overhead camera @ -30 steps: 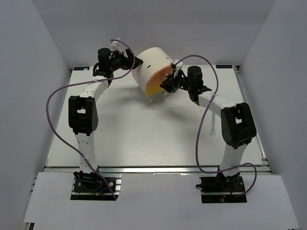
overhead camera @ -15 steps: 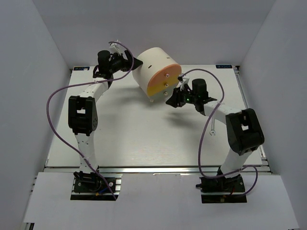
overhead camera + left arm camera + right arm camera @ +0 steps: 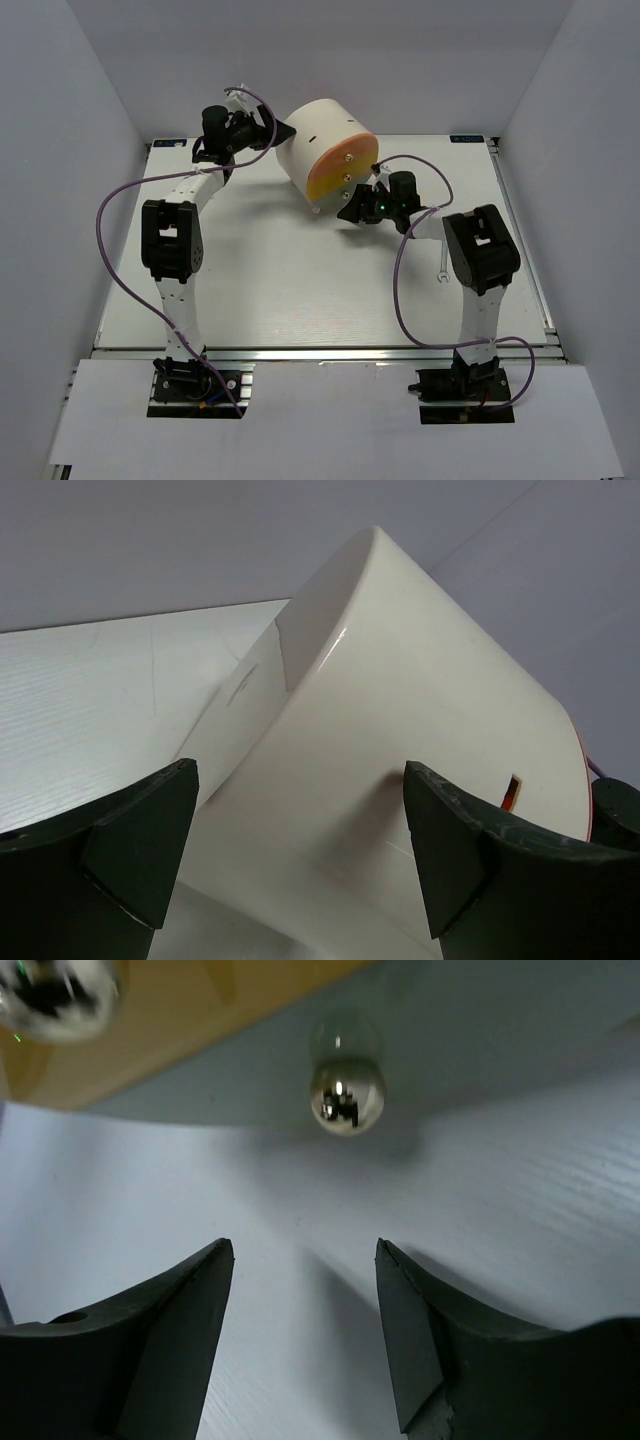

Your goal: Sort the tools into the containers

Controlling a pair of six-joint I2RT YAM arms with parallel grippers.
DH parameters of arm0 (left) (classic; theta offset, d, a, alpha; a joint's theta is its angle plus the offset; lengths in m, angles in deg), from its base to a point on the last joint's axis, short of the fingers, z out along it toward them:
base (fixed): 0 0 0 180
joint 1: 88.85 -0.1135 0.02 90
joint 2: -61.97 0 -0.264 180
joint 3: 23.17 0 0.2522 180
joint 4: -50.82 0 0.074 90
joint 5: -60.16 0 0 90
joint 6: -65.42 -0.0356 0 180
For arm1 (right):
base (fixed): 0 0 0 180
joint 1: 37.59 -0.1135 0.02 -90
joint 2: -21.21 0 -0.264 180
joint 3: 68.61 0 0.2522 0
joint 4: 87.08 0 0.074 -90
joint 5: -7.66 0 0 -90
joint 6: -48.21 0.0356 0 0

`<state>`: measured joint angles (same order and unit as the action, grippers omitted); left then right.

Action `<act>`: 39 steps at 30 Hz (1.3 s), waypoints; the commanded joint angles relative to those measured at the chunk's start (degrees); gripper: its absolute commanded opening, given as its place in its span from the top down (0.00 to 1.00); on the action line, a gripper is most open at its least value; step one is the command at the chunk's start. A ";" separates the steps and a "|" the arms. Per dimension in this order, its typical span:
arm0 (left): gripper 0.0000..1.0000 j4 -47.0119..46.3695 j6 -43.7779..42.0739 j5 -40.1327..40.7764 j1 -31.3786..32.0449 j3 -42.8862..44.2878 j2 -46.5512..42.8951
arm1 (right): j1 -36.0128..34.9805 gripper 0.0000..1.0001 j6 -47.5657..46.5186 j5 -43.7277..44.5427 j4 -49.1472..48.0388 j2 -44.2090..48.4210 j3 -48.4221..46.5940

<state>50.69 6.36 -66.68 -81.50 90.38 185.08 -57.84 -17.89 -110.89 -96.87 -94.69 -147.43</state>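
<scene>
The containers are drawers in a cream cylinder-shaped cabinet [image 3: 318, 135] lying at the back of the table, its orange and yellow drawer fronts [image 3: 335, 172] facing the right arm. My right gripper [image 3: 350, 212] hangs open and empty just in front of the lowest drawer. In the right wrist view the grey-green drawer [image 3: 480, 1030] and its brass knob [image 3: 347, 1095] sit a little beyond the right gripper [image 3: 305, 1245]. My left gripper [image 3: 282, 130] is open at the cabinet's back. In the left wrist view the cream cabinet wall [image 3: 400, 710] fills the space ahead of the left gripper [image 3: 297, 780]. A silver spanner [image 3: 443, 265] lies on the table.
Purple cables [image 3: 115, 200] loop from both arms over the table. White walls enclose the table on three sides. The right arm's elbow [image 3: 482, 250] stands right beside the spanner. A second brass knob [image 3: 60, 995] on the yellow drawer shows at the top left of the right wrist view.
My right gripper has drawn back from the orange drawer front, dropped down to the lowest drawer, and opened wider. The right elbow has swung left. The left arm has hardly moved.
</scene>
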 commanded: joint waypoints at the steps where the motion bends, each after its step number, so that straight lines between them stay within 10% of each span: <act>1: 0.07 2.29 -1.05 0.98 -0.06 0.50 -3.14 | 0.30 0.36 8.08 2.45 -11.15 -2.05 -2.88; 12: 0.07 1.85 -0.88 1.24 -0.15 -0.30 -3.31 | 0.82 0.47 9.76 7.81 -13.36 -9.26 -12.81; 22: 0.07 2.29 -1.23 1.16 -0.15 -0.21 -3.05 | 1.27 0.89 7.04 5.71 -18.28 -7.59 -9.48; 39: 0.07 0.97 -0.79 1.42 -0.24 -0.82 -3.40 | 1.88 0.92 5.45 3.07 -19.08 5.32 11.34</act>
<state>51.74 6.10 -65.20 -81.63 90.31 185.08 -55.96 -10.98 -106.06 -113.28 -93.31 -139.40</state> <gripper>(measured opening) 0.922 0.321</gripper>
